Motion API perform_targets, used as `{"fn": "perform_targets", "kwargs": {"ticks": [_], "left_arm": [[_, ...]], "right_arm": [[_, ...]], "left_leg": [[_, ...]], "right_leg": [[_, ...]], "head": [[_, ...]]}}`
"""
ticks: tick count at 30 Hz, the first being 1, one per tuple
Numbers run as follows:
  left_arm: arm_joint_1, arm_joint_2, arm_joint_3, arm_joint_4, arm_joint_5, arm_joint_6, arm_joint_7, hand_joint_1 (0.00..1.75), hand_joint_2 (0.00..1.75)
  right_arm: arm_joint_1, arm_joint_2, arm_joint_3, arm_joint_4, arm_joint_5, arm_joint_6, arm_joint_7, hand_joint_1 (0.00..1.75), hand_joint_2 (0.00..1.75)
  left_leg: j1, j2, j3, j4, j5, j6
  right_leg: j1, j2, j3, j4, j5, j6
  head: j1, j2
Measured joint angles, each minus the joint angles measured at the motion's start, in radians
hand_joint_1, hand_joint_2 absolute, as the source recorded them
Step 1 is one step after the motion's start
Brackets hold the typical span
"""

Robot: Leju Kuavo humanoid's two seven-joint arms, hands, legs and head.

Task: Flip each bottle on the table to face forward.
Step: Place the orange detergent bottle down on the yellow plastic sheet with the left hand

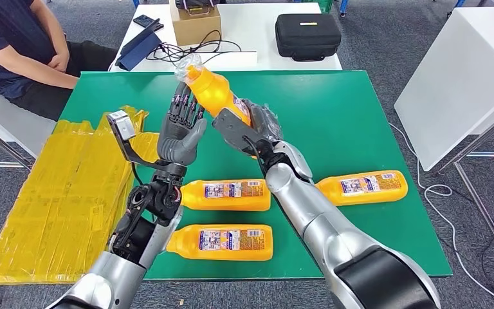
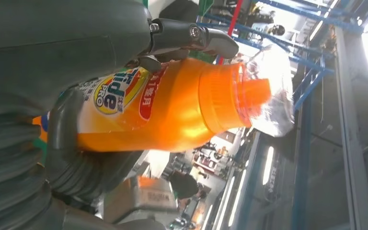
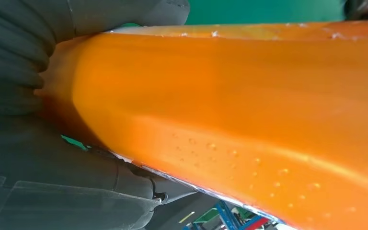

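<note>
Along the near edge of the green desk (image 1: 360, 96) one orange bottle (image 1: 222, 242) lies on its side, label up, cap end toward the left edge. Just behind it lies a second bottle (image 1: 228, 194), also label up; a third bottle (image 1: 363, 187) lies toward the right edge, slightly angled. Mid-desk, raised off the surface, a fourth bottle (image 1: 217, 95) tilts with its cap, in clear wrap, pointing to the far left corner. Right hand (image 1: 247, 132) is clamped round its lower body. Left hand (image 1: 181, 125) stands upright beside the bottle's upper part, fingers mostly extended; it is open and neither cradles nor grips the bottle, which the right hand alone holds.

Handling guess: full liquid bottle, fairly heavy, stiff plastic, glossy and likely slippery, especially at the wrapped cap. Best hold is mid-body over the label, not the neck.

Past the far edge: a white table (image 1: 257, 26) with a black case (image 1: 307, 35), a cardboard box (image 1: 195, 24), cables. A seated person (image 1: 19, 51) sits at the far left. Yellow bags (image 1: 58, 193) lie by the left edge.
</note>
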Motion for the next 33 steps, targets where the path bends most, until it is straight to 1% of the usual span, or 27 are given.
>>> {"fn": "perform_targets", "kwargs": {"ticks": [3, 7, 9, 13, 18, 24, 33], "left_arm": [[0.000, 0.005, 0.004, 0.000, 0.002, 0.008, -0.002, 0.00, 1.75], [0.000, 0.011, 0.007, 0.000, 0.005, 0.018, -0.005, 0.00, 1.75], [0.000, 0.016, 0.008, 0.000, -0.004, 0.035, -0.013, 0.00, 1.75], [-0.002, 0.032, 0.016, 0.000, -0.036, 0.067, -0.033, 0.00, 1.75], [-0.013, 0.052, 0.035, 0.014, -0.054, 0.070, -0.046, 0.00, 1.75], [-0.017, 0.065, 0.049, 0.035, -0.064, 0.041, -0.065, 0.00, 1.75], [-0.017, 0.079, 0.065, 0.041, -0.065, 0.039, -0.076, 0.00, 1.75]], "right_arm": [[-0.006, 0.000, 0.077, -0.013, -0.024, -0.007, 0.017, 1.75, 1.75], [-0.015, -0.001, 0.139, -0.020, -0.041, -0.018, 0.020, 1.75, 1.75], [-0.023, -0.002, 0.171, -0.027, -0.043, -0.027, 0.036, 1.75, 1.75], [-0.030, -0.008, 0.244, -0.049, -0.021, -0.031, 0.077, 1.75, 1.75], [-0.014, 0.002, 0.332, -0.090, 0.008, -0.034, 0.074, 1.75, 1.75], [-0.012, 0.002, 0.357, -0.106, 0.017, -0.020, 0.080, 1.75, 1.75], [-0.011, 0.002, 0.359, -0.105, 0.016, -0.001, 0.061, 1.75, 1.75]], "left_leg": [[0.000, 0.000, 0.000, 0.000, 0.000, 0.000], [0.000, 0.000, 0.000, 0.000, 0.000, 0.000], [0.000, 0.000, 0.000, 0.000, 0.000, 0.000], [0.000, 0.000, 0.000, 0.000, 0.000, 0.000], [0.000, 0.001, -0.001, 0.000, 0.000, 0.000], [0.000, -0.001, -0.002, 0.000, 0.000, -0.001], [0.000, -0.001, -0.002, 0.000, 0.000, -0.001]], "right_leg": [[0.000, 0.000, 0.000, 0.000, 0.000, 0.000], [0.000, 0.000, 0.000, 0.000, 0.000, 0.000], [0.000, 0.000, 0.000, 0.000, 0.000, 0.000], [0.000, 0.000, 0.000, 0.000, 0.000, 0.000], [0.000, 0.001, -0.002, 0.000, 0.000, 0.000], [0.000, 0.000, -0.002, 0.001, 0.000, -0.001], [0.000, 0.000, -0.002, 0.001, 0.000, -0.001]], "head": [[0.000, 0.000], [0.000, 0.000], [0.000, 0.000], [0.000, 0.000], [0.000, 0.000], [0.000, 0.000], [0.000, 0.000]]}}
